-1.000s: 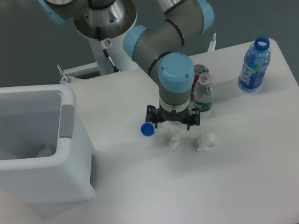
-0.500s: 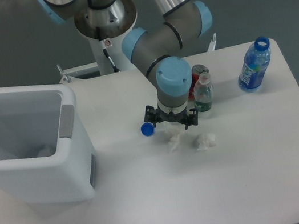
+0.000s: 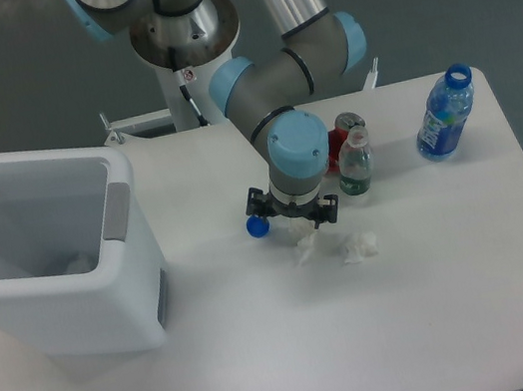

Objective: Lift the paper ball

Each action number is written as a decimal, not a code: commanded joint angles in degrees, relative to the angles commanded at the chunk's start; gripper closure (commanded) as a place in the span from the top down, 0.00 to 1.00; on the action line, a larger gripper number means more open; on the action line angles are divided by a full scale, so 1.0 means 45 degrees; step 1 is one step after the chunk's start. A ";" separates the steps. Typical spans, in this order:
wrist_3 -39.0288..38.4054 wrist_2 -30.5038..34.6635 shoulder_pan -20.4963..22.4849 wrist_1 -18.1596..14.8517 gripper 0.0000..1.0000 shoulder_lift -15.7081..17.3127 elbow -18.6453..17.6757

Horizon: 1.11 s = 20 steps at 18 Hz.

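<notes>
The paper ball point(image 3: 305, 245) is a narrow, wrinkly white wad lying on the white table just below the wrist in the image. Its upper end runs under the gripper body. My gripper point(image 3: 293, 220) points straight down right above that upper end. The blue-capped wrist leaves the fingers in view, and the jaws stand wide open, but I cannot tell whether they touch the paper.
A rounder white paper wad point(image 3: 358, 245) lies to the right of the ball. A blue bottle cap point(image 3: 258, 225) sits at the gripper's left side. A small bottle point(image 3: 354, 165) and a red can point(image 3: 340, 137) stand behind. A blue bottle point(image 3: 445, 115) stands far right, an open white bin point(image 3: 59, 256) at left.
The arm and gripper have shifted slightly left and down, closer to the blue cap. The paper ball and the other wad stay where they were.
</notes>
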 joint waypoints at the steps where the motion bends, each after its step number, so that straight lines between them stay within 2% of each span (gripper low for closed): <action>1: 0.0000 0.0020 0.0000 0.0000 0.74 0.0000 0.0000; 3: 0.0000 0.0020 0.0000 0.0000 0.56 0.0020 0.0039; 5: 0.0000 0.0020 0.0000 0.0000 0.26 0.0000 0.0039; 6: 0.0000 0.0020 0.0000 0.0000 0.15 0.0000 0.0058; 11: 0.0000 0.0039 -0.0020 0.0000 0.00 0.0059 0.0234; 16: -0.0020 0.0118 -0.0039 -0.0039 0.00 0.0176 0.0838; 20: 0.0039 -0.0253 -0.0448 -0.0059 0.00 0.0547 0.1794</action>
